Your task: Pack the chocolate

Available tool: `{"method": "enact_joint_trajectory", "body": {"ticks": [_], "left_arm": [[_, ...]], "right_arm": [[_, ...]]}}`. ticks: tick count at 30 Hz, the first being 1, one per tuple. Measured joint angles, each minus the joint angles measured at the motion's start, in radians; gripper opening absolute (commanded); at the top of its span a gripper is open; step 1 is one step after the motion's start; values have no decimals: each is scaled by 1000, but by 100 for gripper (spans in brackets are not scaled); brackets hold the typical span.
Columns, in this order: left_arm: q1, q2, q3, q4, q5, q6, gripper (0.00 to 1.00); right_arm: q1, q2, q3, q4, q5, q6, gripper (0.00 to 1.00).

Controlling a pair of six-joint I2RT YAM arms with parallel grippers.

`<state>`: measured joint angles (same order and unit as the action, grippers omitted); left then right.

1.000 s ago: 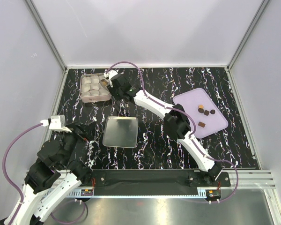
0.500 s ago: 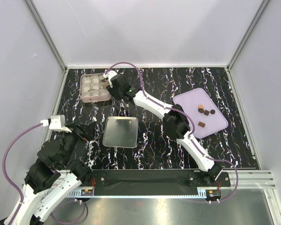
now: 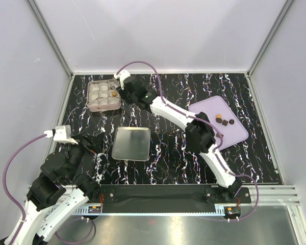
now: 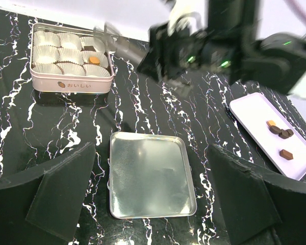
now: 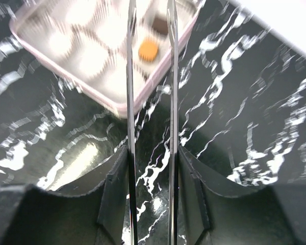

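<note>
1. Chocolate [image 4: 94, 60] lies in two places. Two pieces are in a pink tin [image 4: 71, 86] near the far left corner of the table [image 3: 163, 168], and the rest are on a lilac tray [image 3: 234, 133] by the right edge.
2. In the tin, one tan piece [image 3: 113, 94] and one dark piece [image 4: 90, 49] sit in adjoining paper cups [image 4: 47, 52] on its right side. There are nine cups, in three rows of three, and seven are bare.
3. On the tray lie one tan-gold piece [image 4: 271, 123], a tight clump of dark ones [image 4: 281, 132] just beside it whose count I cannot tell, and one brown piece [image 4: 286, 153] set apart.
4. One silver lid [image 3: 131, 143] lies flat mid-table.
5. The right claw [image 5: 150, 30] hangs above the tin's right side, its thin fingers spread with nothing between them.
6. The left claw [image 4: 150, 150] hovers toward the near left corner, spread wide and empty.
</note>
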<state>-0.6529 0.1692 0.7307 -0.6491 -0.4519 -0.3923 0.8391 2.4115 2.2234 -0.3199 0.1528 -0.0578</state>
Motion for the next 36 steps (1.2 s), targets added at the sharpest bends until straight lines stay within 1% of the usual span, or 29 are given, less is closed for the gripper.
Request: {"method": "enact_joint_trajectory", "body": {"ticks": [6, 10, 16, 22, 26, 36], "left_arm": [[0, 1, 0, 0, -1, 0, 99], [0, 1, 0, 0, -1, 0, 99], [0, 1, 0, 0, -1, 0, 99], [0, 1, 0, 0, -1, 0, 99], [0, 1, 0, 0, 0, 0, 99], [0, 1, 0, 0, 0, 0, 99]], "right_arm": [[0, -174, -83, 22, 40, 7, 45], [0, -330, -190, 7, 97, 21, 45], [0, -565, -378, -92, 199, 52, 45], [-16, -737, -523, -219, 282, 119, 46], [-64, -838, -612, -314, 301, 183, 46], [-256, -1072, -860, -525, 299, 359, 46]]}}
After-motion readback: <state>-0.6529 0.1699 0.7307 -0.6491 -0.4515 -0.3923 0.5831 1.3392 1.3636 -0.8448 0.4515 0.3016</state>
